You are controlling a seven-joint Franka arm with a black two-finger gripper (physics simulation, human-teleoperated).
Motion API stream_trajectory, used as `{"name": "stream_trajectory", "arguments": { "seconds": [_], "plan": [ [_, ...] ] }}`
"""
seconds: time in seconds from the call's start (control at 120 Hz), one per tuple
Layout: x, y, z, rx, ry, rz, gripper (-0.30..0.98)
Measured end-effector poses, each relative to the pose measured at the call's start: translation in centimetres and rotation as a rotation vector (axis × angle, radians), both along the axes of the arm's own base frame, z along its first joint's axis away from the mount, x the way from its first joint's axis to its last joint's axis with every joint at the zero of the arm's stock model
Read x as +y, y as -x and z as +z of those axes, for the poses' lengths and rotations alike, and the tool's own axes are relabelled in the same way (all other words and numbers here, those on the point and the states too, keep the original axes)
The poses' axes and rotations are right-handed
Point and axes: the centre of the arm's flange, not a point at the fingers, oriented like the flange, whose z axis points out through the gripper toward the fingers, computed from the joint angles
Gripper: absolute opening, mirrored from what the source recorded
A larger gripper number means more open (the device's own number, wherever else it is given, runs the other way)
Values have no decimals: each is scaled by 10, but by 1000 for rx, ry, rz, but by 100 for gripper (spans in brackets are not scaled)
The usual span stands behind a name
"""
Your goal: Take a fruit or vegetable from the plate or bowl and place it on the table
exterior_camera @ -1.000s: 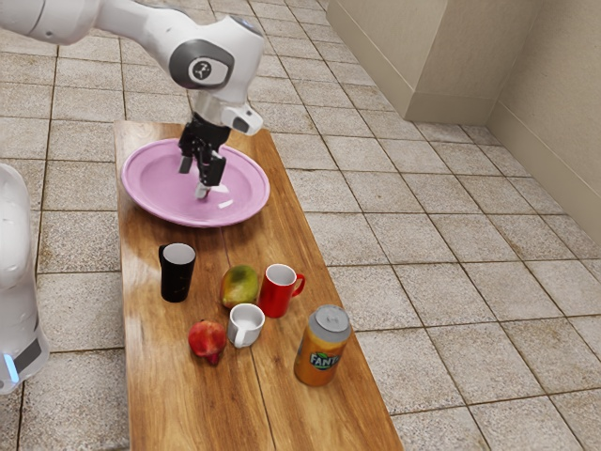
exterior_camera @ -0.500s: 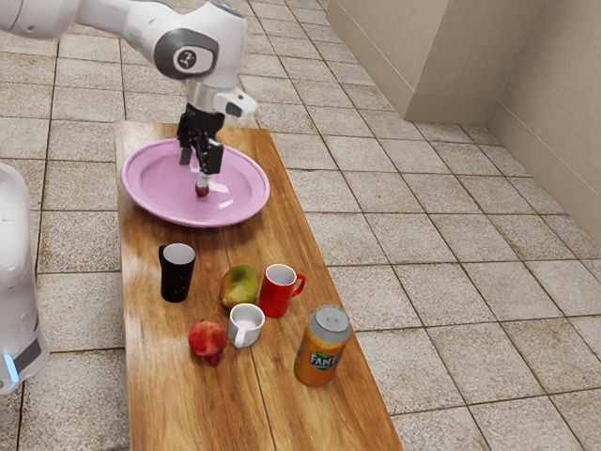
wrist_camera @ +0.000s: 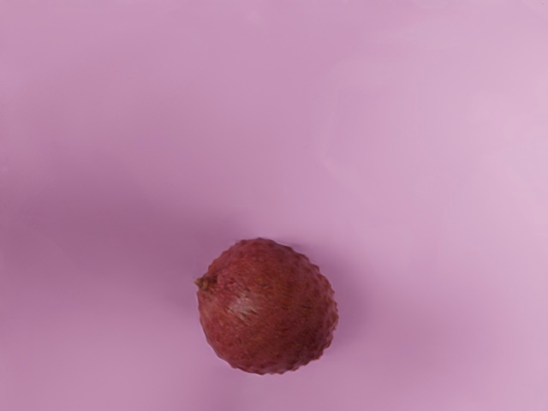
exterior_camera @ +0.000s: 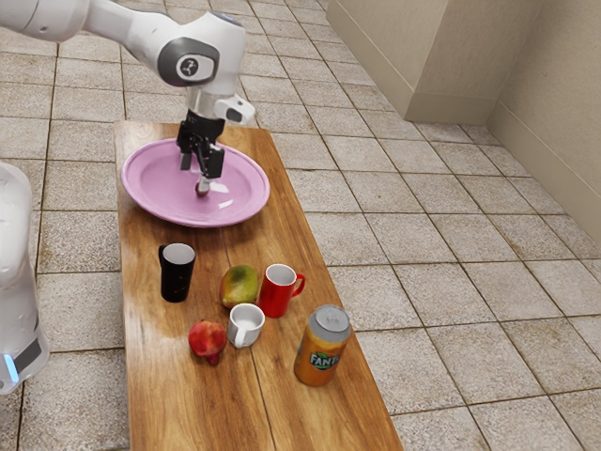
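One dark-red bumpy fruit (wrist_camera: 270, 306) on pink plate (exterior_camera: 148, 197), under claw (exterior_camera: 195, 175), its fingers apart. On counter (exterior_camera: 169, 404): mango (exterior_camera: 240, 285) near red mug (exterior_camera: 275, 295), pomegranate (exterior_camera: 207, 338) beside white mug (exterior_camera: 244, 324), orange can (exterior_camera: 319, 357).

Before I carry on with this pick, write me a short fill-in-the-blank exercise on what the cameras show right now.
The gripper is over a large round plate colored ____.
The mug nearest the plate is colored ____.
The number of fruits lying directly on the wooden table is ____.
The mug whose handle points toward the exterior view's right is colored ____.

Missing words: pink; black; two; red.
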Motion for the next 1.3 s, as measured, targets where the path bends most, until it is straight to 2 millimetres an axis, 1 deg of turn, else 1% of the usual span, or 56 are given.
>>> {"name": "stream_trajectory", "arguments": {
  "seconds": [0.167,0.35,0.45,0.875,1.3],
  "plan": [
    [-4,-4,2,2,-55,-43,66],
    [-19,-12,4,8,-94,-96,66],
    [-22,-13,0,28,-99,-104,66],
    [-26,-8,-13,60,-84,-104,66],
    [-21,-14,-17,6,-94,-95,66]
  ]
}}
